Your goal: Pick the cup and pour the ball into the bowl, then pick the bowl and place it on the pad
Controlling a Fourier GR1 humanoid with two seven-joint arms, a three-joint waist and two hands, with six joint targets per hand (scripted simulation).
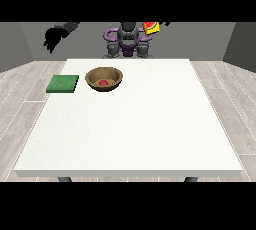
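Cup (151, 27) — yellow and red — is held high by the hand at the view's right (164, 23), tilted only a little, with its mouth up, out of view; that hand's fingers cannot be made out. Red ball (103, 82) lies in the wooden bowl (93, 75), beside the green pad (63, 84) — hand at the view's left (52, 38) hangs relaxed, holding nothing

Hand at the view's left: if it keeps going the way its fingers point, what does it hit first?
The hand at the view's left hangs raised with fingers pointing down. Straight down, it would likely meet the green pad or the table edge beside it; depth is unclear.
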